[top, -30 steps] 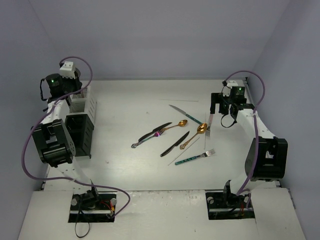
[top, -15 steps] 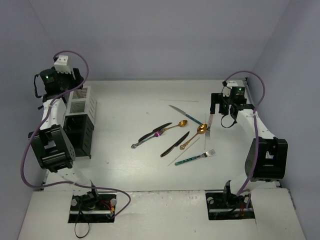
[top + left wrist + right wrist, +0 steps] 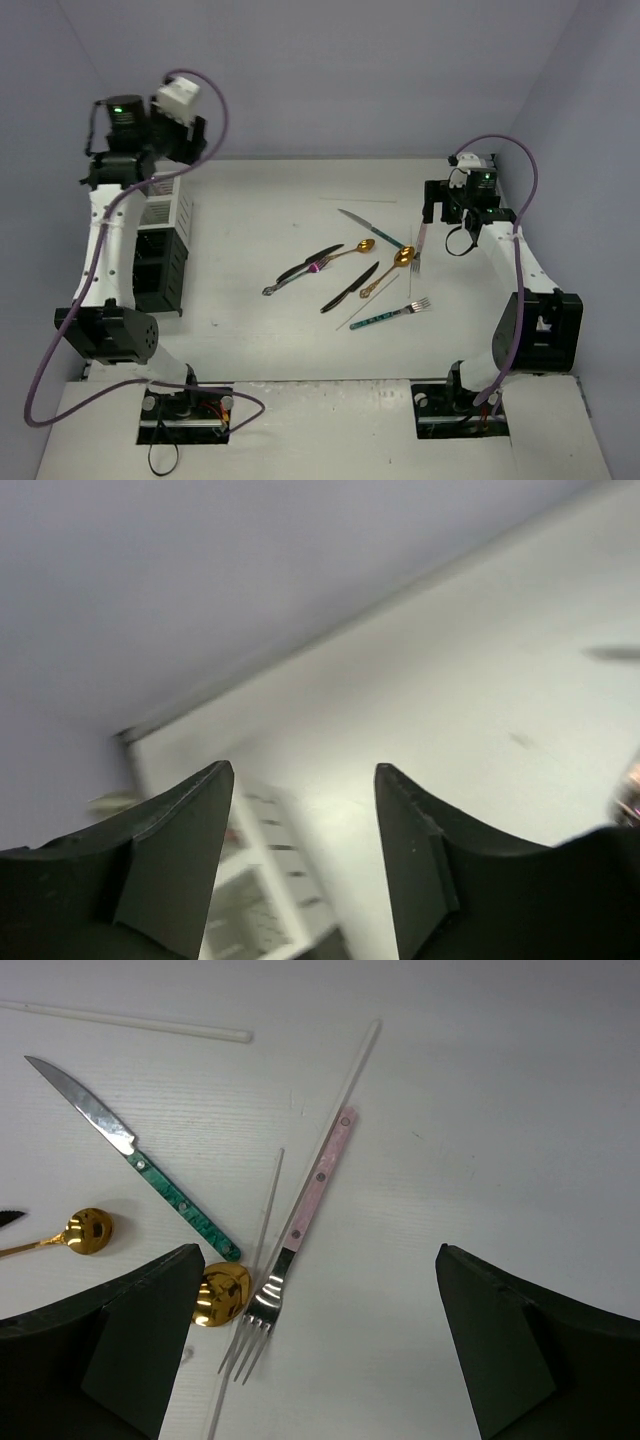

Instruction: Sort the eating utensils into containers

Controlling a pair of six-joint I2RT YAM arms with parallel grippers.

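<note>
My right gripper [image 3: 318, 1360], jaws wide, hangs over the pink-handled fork [image 3: 318, 1185], probably light, stiff, flat on the counter [image 3: 500, 1110]; I'd pinch mid-handle. Left gripper [image 3: 305, 850] spread, holding nothing.

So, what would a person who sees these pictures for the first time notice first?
Probably the cutlery scattered in the middle of the table, gold spoons and black knives together. Next, the pink-handled fork lying right below the open right gripper. At the far left, the left gripper, also open, hangs high near the white bin.
</note>
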